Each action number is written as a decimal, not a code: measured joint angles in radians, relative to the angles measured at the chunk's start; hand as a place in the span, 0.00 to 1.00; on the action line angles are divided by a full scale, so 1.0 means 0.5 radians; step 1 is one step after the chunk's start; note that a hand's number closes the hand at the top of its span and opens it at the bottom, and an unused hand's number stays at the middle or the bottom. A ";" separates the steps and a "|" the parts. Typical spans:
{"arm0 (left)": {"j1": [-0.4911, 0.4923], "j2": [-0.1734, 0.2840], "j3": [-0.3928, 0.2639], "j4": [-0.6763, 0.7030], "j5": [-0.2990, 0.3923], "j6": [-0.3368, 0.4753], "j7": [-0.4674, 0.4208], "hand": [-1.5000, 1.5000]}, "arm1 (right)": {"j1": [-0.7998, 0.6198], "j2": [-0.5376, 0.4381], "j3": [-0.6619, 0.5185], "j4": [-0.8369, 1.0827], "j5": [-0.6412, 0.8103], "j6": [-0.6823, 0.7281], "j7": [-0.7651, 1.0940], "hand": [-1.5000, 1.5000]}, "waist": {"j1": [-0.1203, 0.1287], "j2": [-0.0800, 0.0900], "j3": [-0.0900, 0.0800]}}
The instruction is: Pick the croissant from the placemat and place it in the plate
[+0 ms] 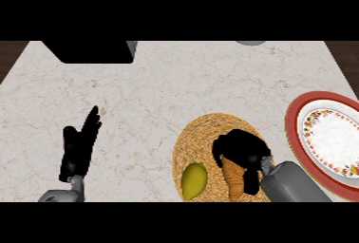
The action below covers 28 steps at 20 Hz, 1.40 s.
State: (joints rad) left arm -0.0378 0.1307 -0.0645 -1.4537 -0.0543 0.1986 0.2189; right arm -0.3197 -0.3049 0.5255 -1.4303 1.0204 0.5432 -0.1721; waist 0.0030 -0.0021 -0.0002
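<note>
Head view: right hand (242, 151) fingers curled round croissant (237, 182) on placemat (203, 128); lemon (194, 180) beside; left hand (79, 147) fingers straight.

A coarse woven straw placemat (210, 130) lies on smooth veined marble counter (175, 85), beside a glossy ceramic plate (308, 111).

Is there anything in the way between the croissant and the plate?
Nothing visible. The right hand is curled over the croissant on the placemat. The plate lies just right of the placemat, with bare counter between them. The yellow-green fruit sits on the opposite side.
</note>
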 measured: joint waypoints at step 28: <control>0.049 0.030 0.075 -0.082 0.025 -0.072 0.027 0.50 | 0.483 0.209 -1.228 -1.142 -0.037 -0.902 0.959 1.00 | -0.027 -0.002 0.000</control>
State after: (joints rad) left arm -0.0133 0.1459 -0.0270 -1.4946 -0.0419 0.1625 0.2323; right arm -0.0782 -0.2003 -0.0885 -2.0015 1.0017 0.0920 0.3074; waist -0.0104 -0.0031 -0.0002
